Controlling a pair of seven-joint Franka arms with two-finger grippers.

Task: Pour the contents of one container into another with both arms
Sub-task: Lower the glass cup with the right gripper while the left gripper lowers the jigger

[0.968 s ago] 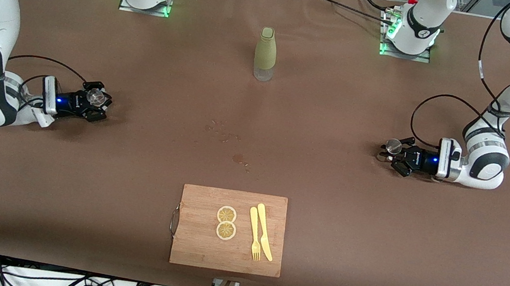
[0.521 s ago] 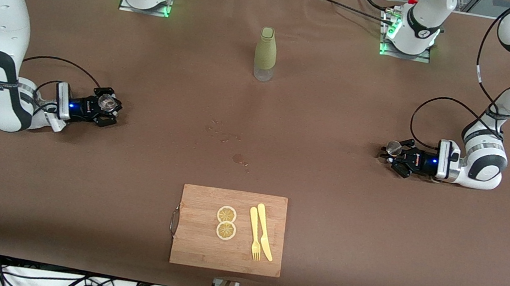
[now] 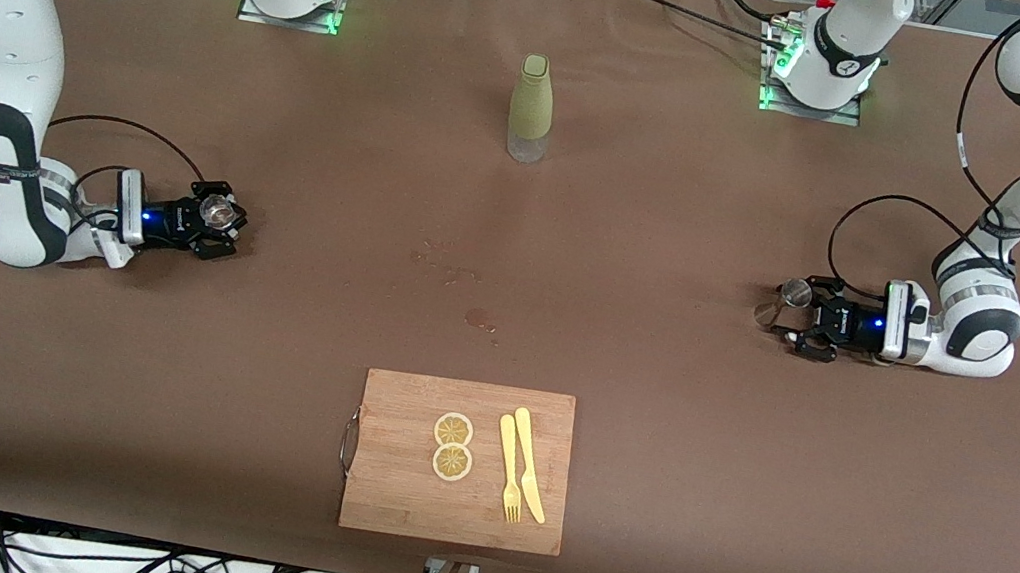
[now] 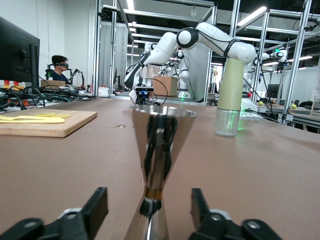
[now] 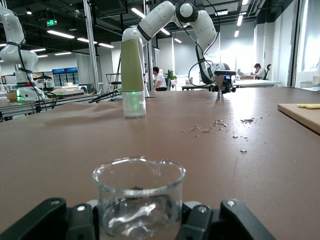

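A small clear glass beaker (image 3: 220, 208) sits between the fingers of my right gripper (image 3: 213, 227), low at the right arm's end of the table. In the right wrist view the beaker (image 5: 139, 197) fills the gap, and the right gripper (image 5: 140, 225) is shut on it. A steel hourglass-shaped jigger (image 3: 783, 299) stands upright at the left arm's end. My left gripper (image 3: 798, 322) is open around it. In the left wrist view the jigger (image 4: 161, 150) stands clear of both fingers (image 4: 96, 207), with the left gripper (image 4: 148, 217) low at table height.
A tall bottle with a green sleeve (image 3: 532, 108) stands mid-table, closer to the bases. A wooden cutting board (image 3: 398, 492) with two lemon slices, a yellow fork and a knife lies near the front edge. Small wet spots (image 3: 477, 318) mark the cloth between them.
My right gripper slid toward the table's middle with the beaker in it. My left gripper drew back a little toward its arm's end, and the jigger stayed standing.
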